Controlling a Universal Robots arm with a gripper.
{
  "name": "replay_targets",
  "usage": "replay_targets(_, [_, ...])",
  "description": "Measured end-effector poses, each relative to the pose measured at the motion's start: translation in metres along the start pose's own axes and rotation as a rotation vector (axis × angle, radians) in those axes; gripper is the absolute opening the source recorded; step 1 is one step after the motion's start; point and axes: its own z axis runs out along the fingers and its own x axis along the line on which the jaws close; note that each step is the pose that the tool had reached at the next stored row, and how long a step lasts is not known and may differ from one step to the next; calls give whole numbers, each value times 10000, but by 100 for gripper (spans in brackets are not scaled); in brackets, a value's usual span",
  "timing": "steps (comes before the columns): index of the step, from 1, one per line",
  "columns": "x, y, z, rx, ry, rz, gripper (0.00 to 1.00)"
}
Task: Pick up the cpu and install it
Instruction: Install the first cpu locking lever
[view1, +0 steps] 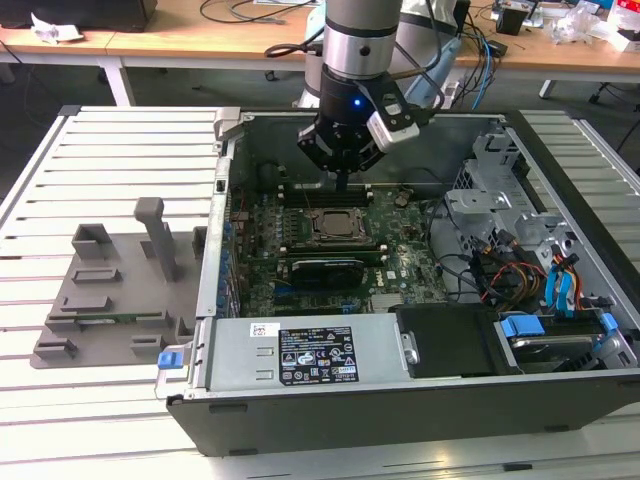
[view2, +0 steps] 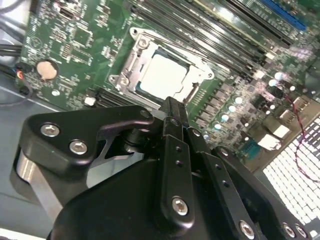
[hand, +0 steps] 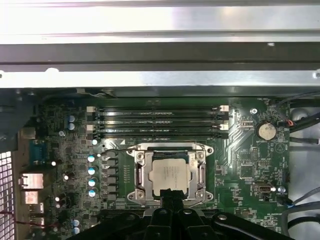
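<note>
The cpu, a silver-grey square chip, lies flat inside the motherboard socket, with the socket's metal frame around it. It also appears in the second wrist view and the exterior view. My gripper hangs inside the open computer case, just above the socket's near edge. Its black fingers are pressed together with nothing between them, and in both wrist views the gripper's tip overlaps the chip's edge.
Memory sticks run along the far side of the socket. A black card lies on its other side. The case wall, power supply and drive cage ring the board. A grey holder tray sits at the exterior view's left.
</note>
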Motion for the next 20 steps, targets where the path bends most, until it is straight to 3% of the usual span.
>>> replay_targets(13, [279,-3,2,0,0,1,11])
replay_targets(16, [422,13,4,-1,1,0,11])
replay_targets(18, [560,45,9,-13,0,2,11])
replay_targets(20, [650,88,26,-31,0,-8,11])
